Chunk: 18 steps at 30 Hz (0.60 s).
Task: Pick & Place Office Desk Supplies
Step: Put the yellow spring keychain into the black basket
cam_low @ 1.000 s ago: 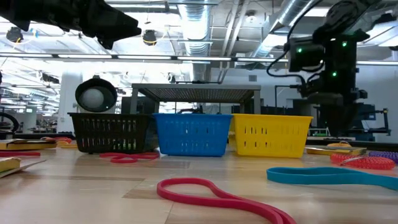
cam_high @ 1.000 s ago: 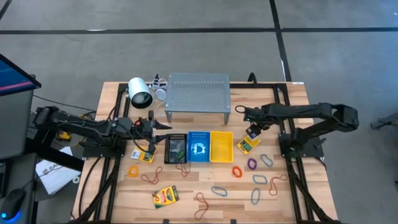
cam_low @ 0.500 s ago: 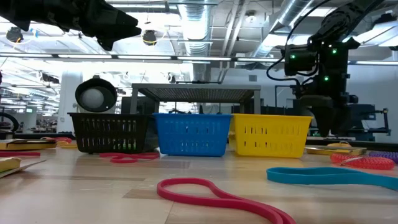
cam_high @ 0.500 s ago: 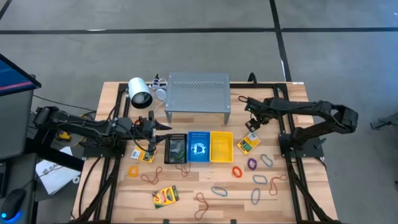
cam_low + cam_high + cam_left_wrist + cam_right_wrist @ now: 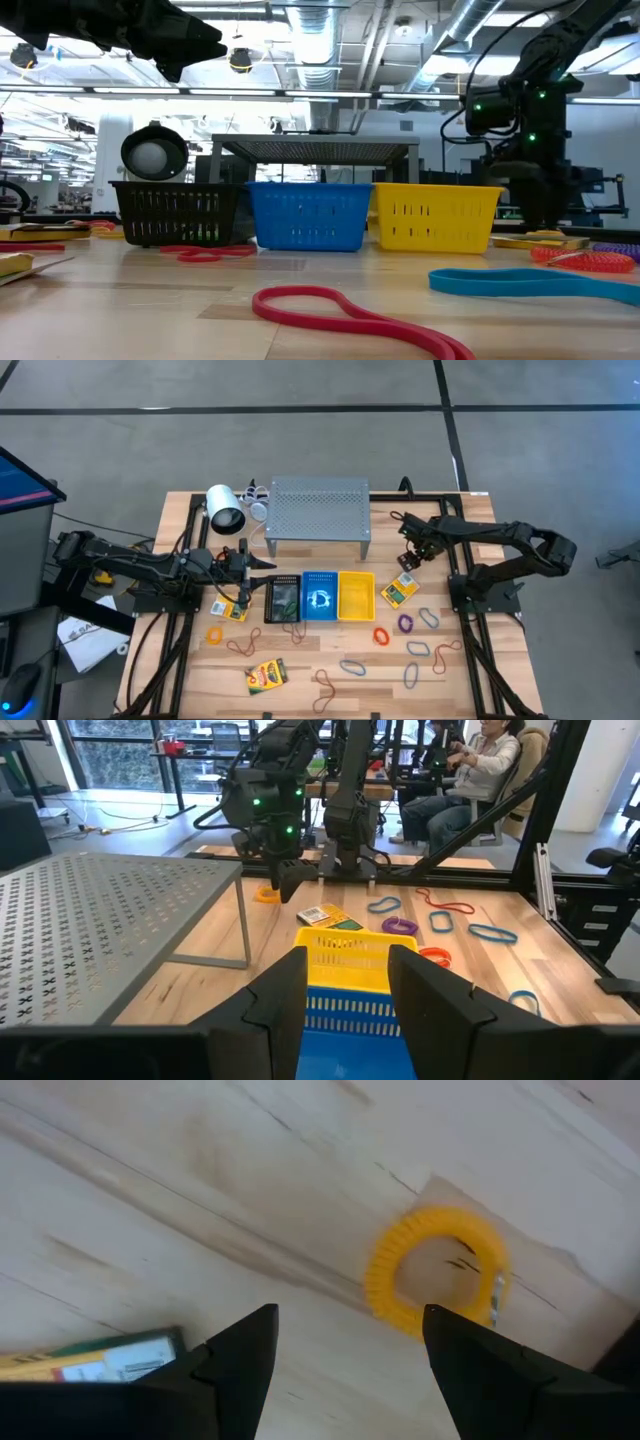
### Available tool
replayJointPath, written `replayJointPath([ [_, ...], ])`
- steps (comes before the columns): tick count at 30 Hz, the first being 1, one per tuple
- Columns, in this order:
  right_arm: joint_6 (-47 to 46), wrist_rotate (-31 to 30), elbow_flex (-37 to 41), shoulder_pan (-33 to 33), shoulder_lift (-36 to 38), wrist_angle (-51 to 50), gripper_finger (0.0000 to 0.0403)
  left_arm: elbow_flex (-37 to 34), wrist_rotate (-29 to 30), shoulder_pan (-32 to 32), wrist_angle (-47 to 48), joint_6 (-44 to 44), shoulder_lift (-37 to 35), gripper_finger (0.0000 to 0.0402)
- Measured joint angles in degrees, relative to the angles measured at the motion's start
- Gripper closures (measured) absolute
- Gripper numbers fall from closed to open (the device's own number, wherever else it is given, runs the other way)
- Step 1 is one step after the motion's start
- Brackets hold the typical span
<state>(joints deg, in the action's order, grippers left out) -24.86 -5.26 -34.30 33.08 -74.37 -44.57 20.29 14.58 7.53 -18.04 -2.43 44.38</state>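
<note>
The right pincer (image 5: 407,556) hangs above the wooden worktop (image 5: 470,678), its fingers (image 5: 240,1355) spread apart with nothing between them. Directly under it, seen through the gap in the right wrist view, lies a yellow coiled ring (image 5: 436,1269) flat on the wood. A yellow-and-green crayon box (image 5: 398,592) lies close by the pincer, on the side toward the front edge of the worktop, and its end also shows in the right wrist view (image 5: 95,1356). The yellow basket (image 5: 356,595) stands just beside that box, in a row with the blue basket (image 5: 320,596) and the black basket (image 5: 282,599). Farther out from the right pincer, toward the front edge, loose rubber bands are scattered: an orange one (image 5: 381,635), a purple one (image 5: 405,623), and several blue ones (image 5: 416,649).

The left pincer (image 5: 262,564) waits above the worktop beside the black basket, also open and empty, with the grey perforated shelf (image 5: 318,506) close to it. A second crayon box (image 5: 238,607) lies near it, and a third (image 5: 266,675) sits well off toward the front edge, among red rubber bands (image 5: 243,645).
</note>
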Motion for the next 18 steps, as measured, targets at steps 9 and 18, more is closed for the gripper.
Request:
replayJointPath([
  [9, 0.0, 1.2, 0.0, 0.0, 0.0, 3.3, 0.0159, 0.0, 0.0, 0.0, 0.0, 0.0, 0.0, 0.0266],
  [18, -1.0, 1.2, 0.0, 0.1, 0.0, 3.4, 0.0159, 0.0, 0.0, 0.0, 0.0, 0.0, 0.0, 0.0266],
])
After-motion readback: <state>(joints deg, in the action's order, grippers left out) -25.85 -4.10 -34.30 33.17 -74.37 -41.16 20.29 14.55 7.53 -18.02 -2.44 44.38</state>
